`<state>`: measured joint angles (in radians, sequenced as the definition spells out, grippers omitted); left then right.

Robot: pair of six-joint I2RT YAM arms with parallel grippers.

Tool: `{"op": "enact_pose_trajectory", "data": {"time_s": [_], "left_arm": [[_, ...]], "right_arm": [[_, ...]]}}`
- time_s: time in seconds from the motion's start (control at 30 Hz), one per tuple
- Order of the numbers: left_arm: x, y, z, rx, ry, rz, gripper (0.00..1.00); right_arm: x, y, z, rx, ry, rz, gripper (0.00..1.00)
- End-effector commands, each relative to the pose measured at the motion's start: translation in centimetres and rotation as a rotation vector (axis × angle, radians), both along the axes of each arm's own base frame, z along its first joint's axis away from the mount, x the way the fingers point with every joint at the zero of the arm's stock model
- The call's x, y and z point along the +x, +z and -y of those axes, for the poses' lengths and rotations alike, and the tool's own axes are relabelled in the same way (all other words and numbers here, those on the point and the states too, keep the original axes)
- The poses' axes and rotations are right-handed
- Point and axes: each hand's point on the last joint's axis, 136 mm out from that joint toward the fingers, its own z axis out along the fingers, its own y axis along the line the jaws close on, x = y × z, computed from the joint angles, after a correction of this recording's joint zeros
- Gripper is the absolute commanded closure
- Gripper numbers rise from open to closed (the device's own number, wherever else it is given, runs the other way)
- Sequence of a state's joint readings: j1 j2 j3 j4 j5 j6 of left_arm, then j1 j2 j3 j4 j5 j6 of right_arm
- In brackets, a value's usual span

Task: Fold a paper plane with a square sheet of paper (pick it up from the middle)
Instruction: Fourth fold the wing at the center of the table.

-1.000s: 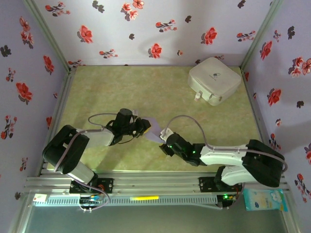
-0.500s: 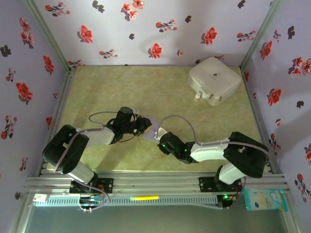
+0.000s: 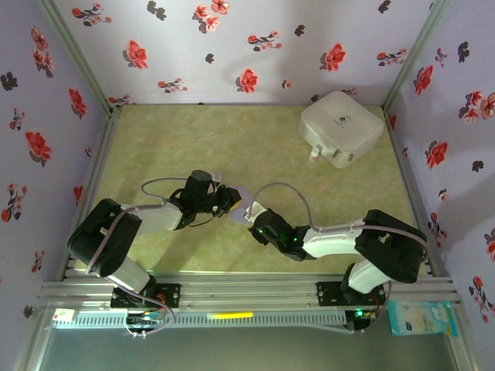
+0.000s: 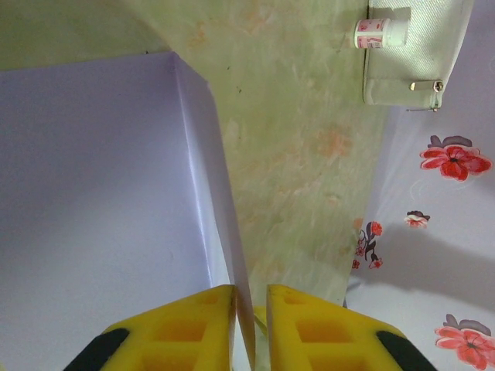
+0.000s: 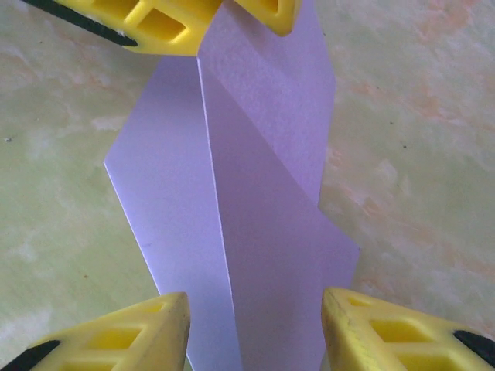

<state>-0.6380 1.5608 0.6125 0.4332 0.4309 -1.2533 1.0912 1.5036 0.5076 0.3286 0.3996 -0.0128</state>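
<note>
The lavender sheet of paper (image 5: pixel 263 193), folded along a centre crease with slanted flaps into a rough paper plane shape, hangs between both grippers just above the green tabletop (image 3: pixel 232 147). My left gripper (image 4: pixel 251 325) is slightly open around one edge of it; its yellow fingers (image 5: pixel 170 19) stand either side of the far end in the right wrist view. My right gripper (image 5: pixel 255 332) is open, its two fingers standing either side of the folded paper's near end. From above, the left gripper (image 3: pixel 224 199) and right gripper (image 3: pixel 251 215) meet at the paper (image 3: pixel 238 202) in the table's middle.
A white rounded box (image 3: pixel 341 127) lies at the back right corner, also seen as the box (image 4: pixel 410 54) in the left wrist view. Flowered walls close in three sides. A metal rail (image 3: pixel 247 292) runs along the near edge.
The right arm has swung left, bringing its gripper closer to the left gripper and over the paper. The left gripper has held still, slightly open around the paper.
</note>
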Motion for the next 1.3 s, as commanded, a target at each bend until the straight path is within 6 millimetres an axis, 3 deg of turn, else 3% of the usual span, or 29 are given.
{"op": "enact_pose_trajectory", "data": {"time_s": [0.0, 0.2, 0.63, 1.1, 1.27], "left_arm": [[0.0, 0.4, 0.6, -0.004, -0.032, 0.015, 0.83], [0.0, 0.4, 0.6, -0.003, -0.033, 0.015, 0.83], [-0.1, 0.5, 0.7, -0.003, -0.034, 0.015, 0.83], [-0.1, 0.4, 0.6, -0.001, -0.033, 0.015, 0.84], [-0.1, 0.4, 0.6, 0.000, -0.031, 0.013, 0.84]], "right_arm": [[0.6, 0.5, 0.1, 0.012, -0.015, 0.047, 0.52], [1.0, 0.8, -0.6, 0.049, -0.017, 0.054, 0.56], [1.2, -0.2, 0.0, 0.054, -0.036, 0.008, 0.76], [0.9, -0.8, 0.8, 0.045, -0.058, -0.016, 0.73], [1.0, -0.3, 0.7, 0.065, -0.051, -0.013, 0.77]]}}
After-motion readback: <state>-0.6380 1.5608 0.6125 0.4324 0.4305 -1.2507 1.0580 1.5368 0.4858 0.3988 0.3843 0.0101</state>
